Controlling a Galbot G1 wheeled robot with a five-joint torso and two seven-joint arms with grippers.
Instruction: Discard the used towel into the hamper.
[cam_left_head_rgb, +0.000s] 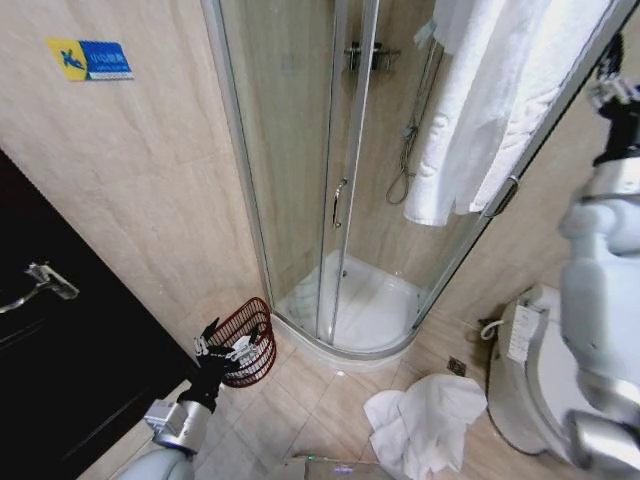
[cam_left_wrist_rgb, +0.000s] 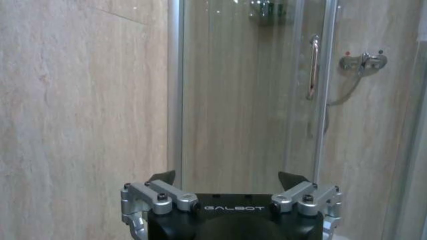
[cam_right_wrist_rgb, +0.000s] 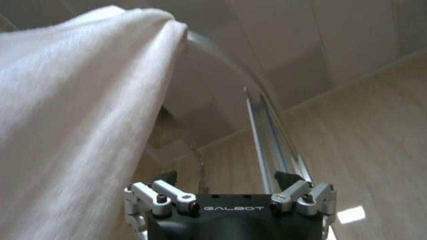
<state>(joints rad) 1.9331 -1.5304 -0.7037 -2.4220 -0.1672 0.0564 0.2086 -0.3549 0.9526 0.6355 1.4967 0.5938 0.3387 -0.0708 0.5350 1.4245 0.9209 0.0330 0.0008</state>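
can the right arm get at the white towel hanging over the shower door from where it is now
Probably yes. The right gripper is raised beside the hanging towel, open, with nothing between them.

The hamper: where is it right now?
In the head view the hamper sits on the floor at lower left, against the wall beside the shower enclosure, behind the left gripper.

Soft, even light is filling the bathroom. Faint glare is streaking the shower glass (cam_left_head_rgb: 290, 150) beyond the left gripper (cam_left_head_rgb: 228, 338). The hanging towel (cam_right_wrist_rgb: 73, 115) beside the right gripper (cam_right_wrist_rgb: 230, 179) is blurring (too close), and the head view's edges are bending.
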